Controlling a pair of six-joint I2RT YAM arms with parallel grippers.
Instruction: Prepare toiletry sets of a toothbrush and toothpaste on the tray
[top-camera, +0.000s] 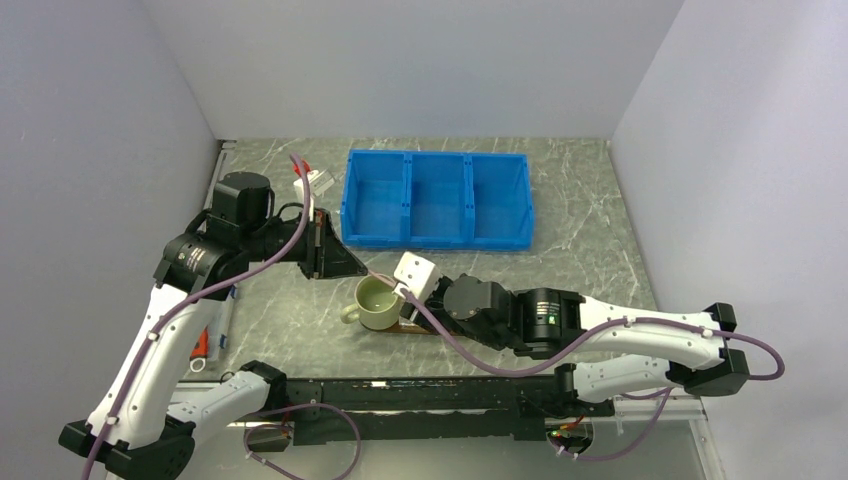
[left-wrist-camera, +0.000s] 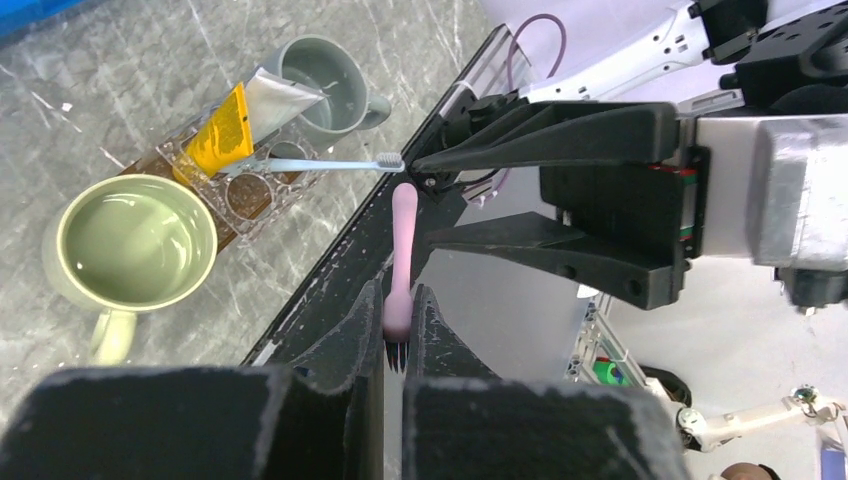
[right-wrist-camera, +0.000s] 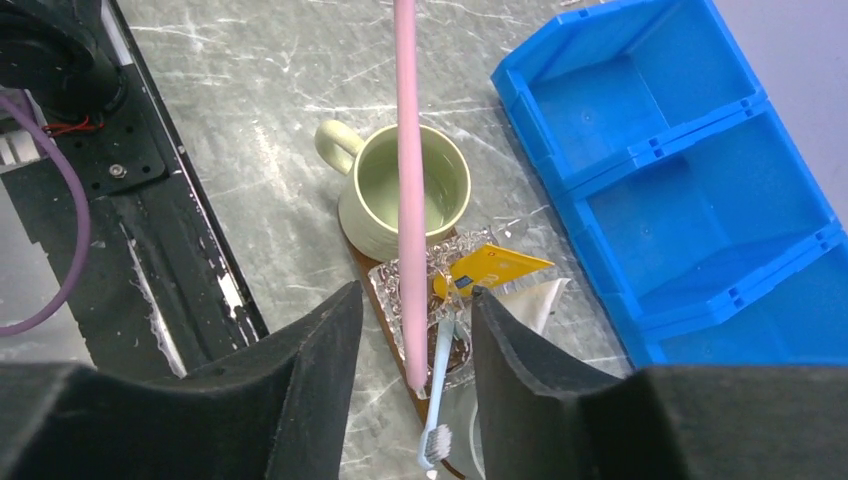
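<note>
Work looks half done: yellow tube (left-wrist-camera: 218, 135) and pale toothbrush (left-wrist-camera: 300, 165) lie on the tray (right-wrist-camera: 368, 278); left gripper (left-wrist-camera: 398, 300) pinches the pink toothbrush (left-wrist-camera: 403, 240), right gripper (right-wrist-camera: 415, 295) open around it.

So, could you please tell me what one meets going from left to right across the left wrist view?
Pale green ceramic mug, grey ceramic mug, pink plastic toothbrush, black right gripper.

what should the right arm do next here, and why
Probably ease the right gripper straight back off the pink toothbrush. The left gripper is shut on its bristle end, while the right jaws stand apart either side of the handle tip, so the handover looks done. That would free the left arm to carry it to the tray.
</note>
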